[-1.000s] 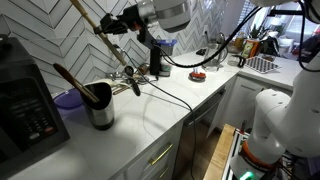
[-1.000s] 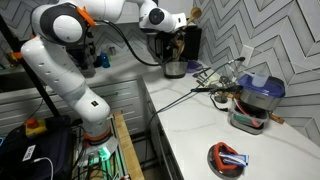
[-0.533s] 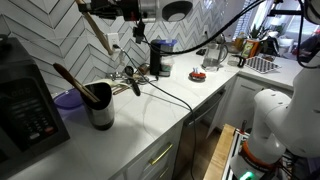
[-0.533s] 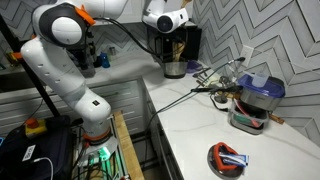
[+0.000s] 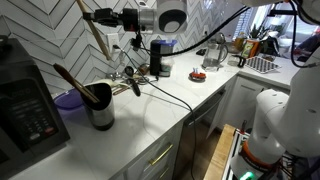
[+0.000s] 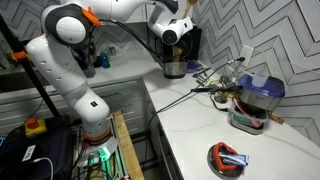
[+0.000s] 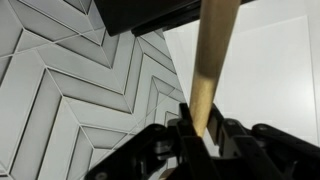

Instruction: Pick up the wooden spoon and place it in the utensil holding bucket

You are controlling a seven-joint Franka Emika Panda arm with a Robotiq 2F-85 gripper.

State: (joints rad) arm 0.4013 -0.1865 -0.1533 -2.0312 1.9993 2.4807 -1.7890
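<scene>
My gripper (image 7: 203, 128) fingers clamp one wooden spoon (image 5: 95, 38) by its handle, well apart from one bucket (image 5: 100, 112).

Matt pale wood of the spoon handle (image 7: 212, 60); glossy white wall tiles (image 7: 70, 80); dull metal bucket (image 5: 100, 114)

The arm (image 6: 68, 25) was stretched up high, wrist held level, and the gripper (image 5: 101, 15) pointed sideways, its jaws clamped on the wooden spoon (image 7: 213, 55) handle.
</scene>
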